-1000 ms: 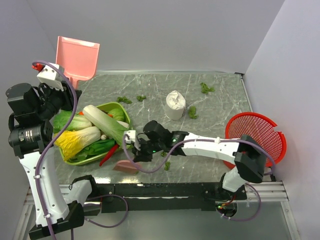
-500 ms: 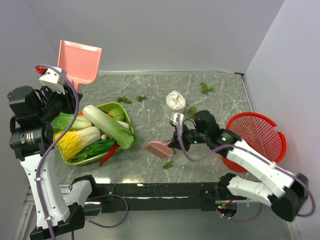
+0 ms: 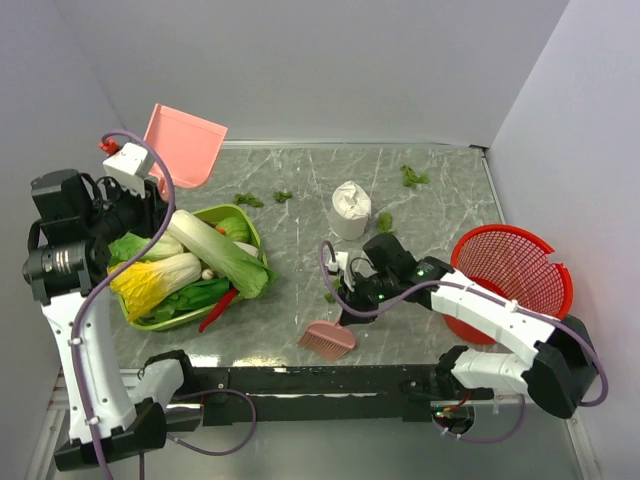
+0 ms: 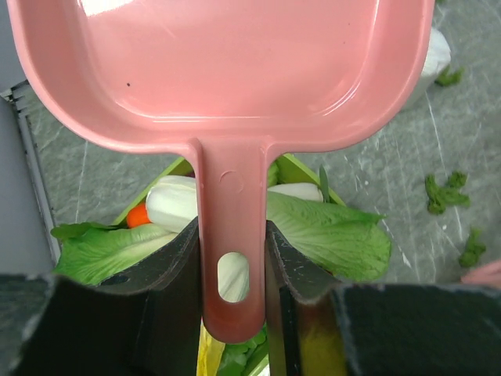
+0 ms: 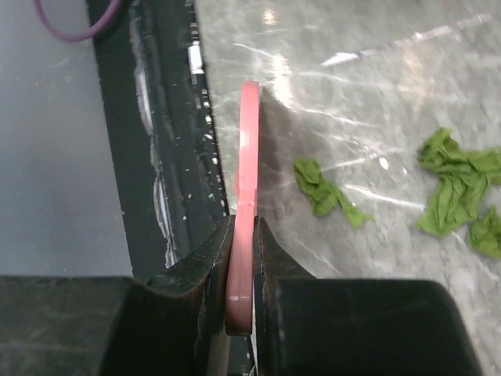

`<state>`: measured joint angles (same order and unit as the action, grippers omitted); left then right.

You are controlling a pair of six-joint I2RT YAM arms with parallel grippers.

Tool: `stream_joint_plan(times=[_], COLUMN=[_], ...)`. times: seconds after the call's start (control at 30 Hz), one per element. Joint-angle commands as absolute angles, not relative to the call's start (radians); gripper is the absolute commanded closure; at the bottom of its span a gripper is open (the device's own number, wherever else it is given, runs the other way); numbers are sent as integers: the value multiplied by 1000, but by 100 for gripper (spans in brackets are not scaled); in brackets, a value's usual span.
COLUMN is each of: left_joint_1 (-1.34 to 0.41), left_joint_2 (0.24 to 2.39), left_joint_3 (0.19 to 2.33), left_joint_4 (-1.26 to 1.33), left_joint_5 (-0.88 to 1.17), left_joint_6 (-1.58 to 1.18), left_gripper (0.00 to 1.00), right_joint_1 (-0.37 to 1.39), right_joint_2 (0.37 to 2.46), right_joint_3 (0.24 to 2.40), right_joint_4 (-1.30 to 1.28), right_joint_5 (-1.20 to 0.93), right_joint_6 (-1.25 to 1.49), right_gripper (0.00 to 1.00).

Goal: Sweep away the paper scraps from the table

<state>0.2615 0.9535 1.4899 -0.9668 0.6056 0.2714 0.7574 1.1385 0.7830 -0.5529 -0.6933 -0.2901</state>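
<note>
My left gripper (image 3: 140, 196) is shut on the handle of the pink dustpan (image 3: 186, 146) and holds it in the air above the table's (image 3: 300, 170) far-left corner. In the left wrist view both fingers of the gripper (image 4: 232, 252) press the handle of the pan (image 4: 227, 70). My right gripper (image 3: 350, 300) is shut on a pink brush (image 3: 327, 340) whose head sits at the table's front edge. It shows edge-on in the right wrist view (image 5: 248, 157), clamped in that gripper (image 5: 241, 235). Paper scraps lie at the back (image 3: 412, 177), near the lump (image 3: 384, 222), at mid-left (image 3: 248, 200), and beside the brush (image 5: 325, 188).
A green tray (image 3: 247, 222) of cabbages, lettuce and a red chilli fills the left side. A white crumpled lump (image 3: 350, 210) stands mid-table. A red mesh basket (image 3: 512, 272) hangs off the right edge. The black rail runs along the front edge (image 5: 168, 172).
My right arm swung the brush from the tray side out to mid-table, then back down to the front edge. My left arm shifted the dustpan rightward and tilted it.
</note>
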Motion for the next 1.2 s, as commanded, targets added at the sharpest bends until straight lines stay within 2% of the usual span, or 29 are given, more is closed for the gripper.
stream_joint_plan(times=[0.0,0.27,0.37,0.47,0.63,0.83,1.03,1.17], left_joint_1=[206,-72,-182,-267,-351,-409,-584,-732], left_joint_2=[1002,1121,1161,1204,1288,1341,1338,1402], left_joint_3=[1583,1634,1615,1592,1571,1505,1399,1373], left_joint_4=[-1040,-1062,-1057,-1066,-1103,-1187,-1146,-1169], left_joint_5=[629,511,508,505,505,551,502,378], left_joint_6=[389,440,465,528,633,712,661,649], left_gripper=[99,99,99,99,99,99,99,99], right_joint_1=[680,417,382,361,347,331,316,311], right_joint_2=[1233,1272,1232,1171,1062,1023,985,1035], right_joint_3=[879,977,1021,1073,1167,1221,1105,1120], right_joint_4=[-583,-695,-777,-834,-900,-1003,-845,-787], right_joint_5=[-597,-511,-491,-587,-600,-413,-125,-112], right_joint_6=[-204,-166,-241,-296,-321,-264,-172,-78], right_gripper=[100,100,100,100,100,100,100,100])
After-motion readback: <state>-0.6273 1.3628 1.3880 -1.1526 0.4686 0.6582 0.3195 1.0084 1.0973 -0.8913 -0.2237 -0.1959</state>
